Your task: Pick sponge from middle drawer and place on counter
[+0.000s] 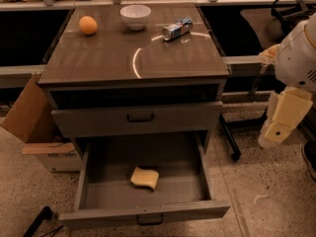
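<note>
The pale yellow sponge (144, 177) lies flat on the grey floor of the open middle drawer (94, 194), near its centre. The drawer is pulled far out, and its dark handle is at the front edge. The counter (98, 58) is the glossy brown-grey cabinet top with a curved light reflection. My gripper is in view, open. It shows below the white wrist at the right edge, to the right of the cabinet and well away from the sponge.
On the counter stand an orange fruit (88, 24) at the back left, a white bowl (135, 15) at the back middle and a crushed can (177, 29) at the back right. The upper drawer (138, 118) is shut. A cardboard box (34, 127) stands left of the cabinet.
</note>
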`<state>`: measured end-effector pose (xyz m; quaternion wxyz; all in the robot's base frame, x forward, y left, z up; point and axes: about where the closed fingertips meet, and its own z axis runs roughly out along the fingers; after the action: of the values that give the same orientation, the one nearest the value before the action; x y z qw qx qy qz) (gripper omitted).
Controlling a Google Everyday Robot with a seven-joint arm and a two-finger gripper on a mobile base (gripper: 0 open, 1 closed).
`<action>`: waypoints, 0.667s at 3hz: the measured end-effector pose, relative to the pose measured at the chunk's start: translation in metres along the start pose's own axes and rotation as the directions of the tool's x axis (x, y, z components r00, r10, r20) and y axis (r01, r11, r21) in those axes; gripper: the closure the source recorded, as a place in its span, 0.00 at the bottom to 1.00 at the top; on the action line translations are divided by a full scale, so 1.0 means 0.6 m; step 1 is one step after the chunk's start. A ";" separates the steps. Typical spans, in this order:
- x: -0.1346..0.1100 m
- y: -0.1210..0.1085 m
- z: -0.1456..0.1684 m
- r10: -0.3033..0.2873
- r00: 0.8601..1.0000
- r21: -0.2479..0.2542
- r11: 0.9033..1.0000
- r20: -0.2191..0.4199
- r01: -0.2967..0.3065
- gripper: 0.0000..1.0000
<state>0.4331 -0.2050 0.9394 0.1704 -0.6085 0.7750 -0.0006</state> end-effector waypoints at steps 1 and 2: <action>0.004 -0.003 0.018 0.002 1.000 0.000 1.000 -0.002 -0.002 0.00; 0.007 0.007 0.093 0.006 1.000 -0.030 1.000 0.011 -0.005 0.00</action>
<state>0.4428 -0.1961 0.8848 0.1653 -0.6089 0.7757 0.0147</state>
